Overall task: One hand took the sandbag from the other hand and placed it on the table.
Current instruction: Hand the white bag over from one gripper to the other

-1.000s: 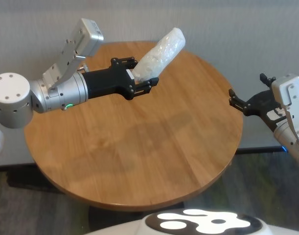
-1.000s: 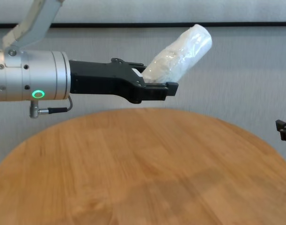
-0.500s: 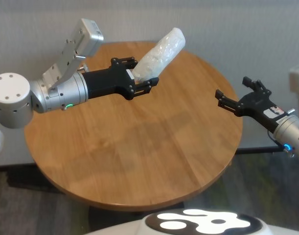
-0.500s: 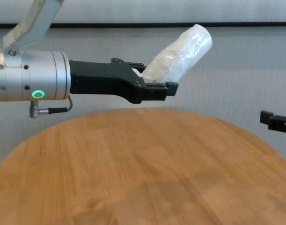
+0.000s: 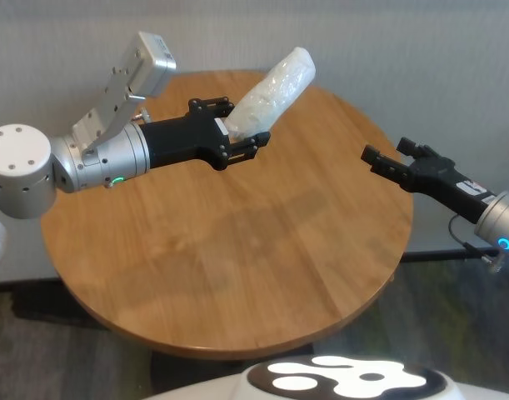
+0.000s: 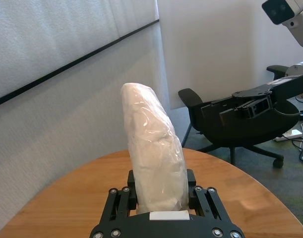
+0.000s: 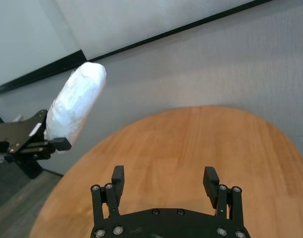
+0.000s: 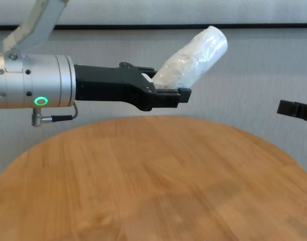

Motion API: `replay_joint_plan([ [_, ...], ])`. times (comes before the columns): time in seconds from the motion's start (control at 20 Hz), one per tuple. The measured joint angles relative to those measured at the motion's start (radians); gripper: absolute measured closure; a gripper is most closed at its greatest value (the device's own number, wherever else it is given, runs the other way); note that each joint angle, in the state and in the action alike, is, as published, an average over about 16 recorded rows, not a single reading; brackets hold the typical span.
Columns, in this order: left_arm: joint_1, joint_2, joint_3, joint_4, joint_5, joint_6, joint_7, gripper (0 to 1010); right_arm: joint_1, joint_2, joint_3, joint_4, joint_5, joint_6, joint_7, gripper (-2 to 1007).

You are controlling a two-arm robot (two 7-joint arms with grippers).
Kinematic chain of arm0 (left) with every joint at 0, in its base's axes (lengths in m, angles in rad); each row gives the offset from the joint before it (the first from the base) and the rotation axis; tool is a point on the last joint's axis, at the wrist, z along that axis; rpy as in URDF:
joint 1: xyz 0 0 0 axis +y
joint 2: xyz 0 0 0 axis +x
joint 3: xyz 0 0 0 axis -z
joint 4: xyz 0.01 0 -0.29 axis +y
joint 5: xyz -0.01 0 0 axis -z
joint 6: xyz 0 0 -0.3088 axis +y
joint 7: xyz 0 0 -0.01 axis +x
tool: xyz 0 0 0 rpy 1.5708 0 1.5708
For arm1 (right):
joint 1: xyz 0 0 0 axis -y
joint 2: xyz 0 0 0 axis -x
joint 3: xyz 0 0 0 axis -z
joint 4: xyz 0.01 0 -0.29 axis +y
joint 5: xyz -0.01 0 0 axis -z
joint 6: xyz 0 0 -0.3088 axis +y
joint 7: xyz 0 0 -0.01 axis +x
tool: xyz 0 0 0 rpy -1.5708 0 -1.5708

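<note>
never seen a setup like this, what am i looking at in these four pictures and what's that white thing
This is a robot with two arms, each ending in a black two-fingered gripper. One picture comes from a camera on its head, one from its chest, and one from each wrist. The left gripper, on the arm with a green light, is shut on the sandbag, a white pillow-like bag in clear plastic, holding it up in the air above the table. The bag sticks out past the fingers, tilted upward. The right gripper, on the arm with a blue light, is open and points toward the bag from over the table's right edge, not touching it. I see nothing lying on the round wooden table.
</note>
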Motion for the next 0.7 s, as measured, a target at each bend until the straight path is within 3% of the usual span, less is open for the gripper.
replay_joint_plan([
  [0.25, 0.0, 0.0, 0.0, 0.0, 0.0, 0.0, 0.0, 431, 0.0, -0.017, 0.016, 0.003, 0.099, 0.045, 0.046, 3],
  [0.7, 0.0, 0.0, 0.0, 0.0, 0.0, 0.0, 0.0, 431, 0.036, -0.045, -0.001, 0.067, 0.196, 0.056, 0.145, 3],
])
